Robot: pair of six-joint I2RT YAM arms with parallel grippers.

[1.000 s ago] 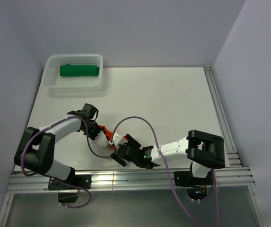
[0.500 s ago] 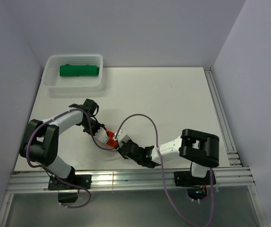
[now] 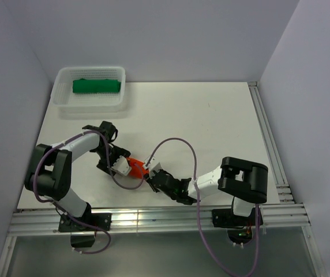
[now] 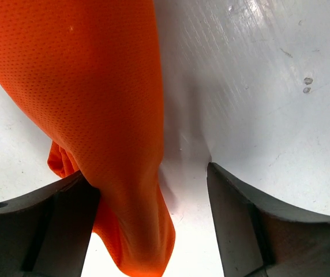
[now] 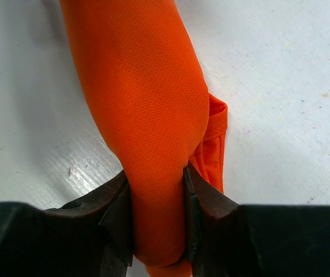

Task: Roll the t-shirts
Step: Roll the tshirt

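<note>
my right gripper (image 5: 156,173) is clamped on the orange-red t-shirt (image 5: 145,104), which is rolled into a thick tube. both fingers press into the cloth from either side, and the roll narrows where they squeeze it. a loose folded edge of the same cloth sticks out beside the roll, on the right in the right wrist view, lying on the white table (image 3: 211,127).

my left gripper (image 4: 149,173) is at the other end of that roll with its fingers spread wide. the cloth lies against one finger. the other finger stands apart from it, with bare table showing between them. the end of the roll hangs past my fingertips toward the camera.

from above, the two grippers meet tip to tip near the front edge of the table, left of centre, with only a small patch of orange visible between them.

the dark green t-shirt (image 3: 97,86) is well apart from all this. it lies as a neat roll inside the white mesh basket (image 3: 59,99) at the far left corner of the table.
</note>
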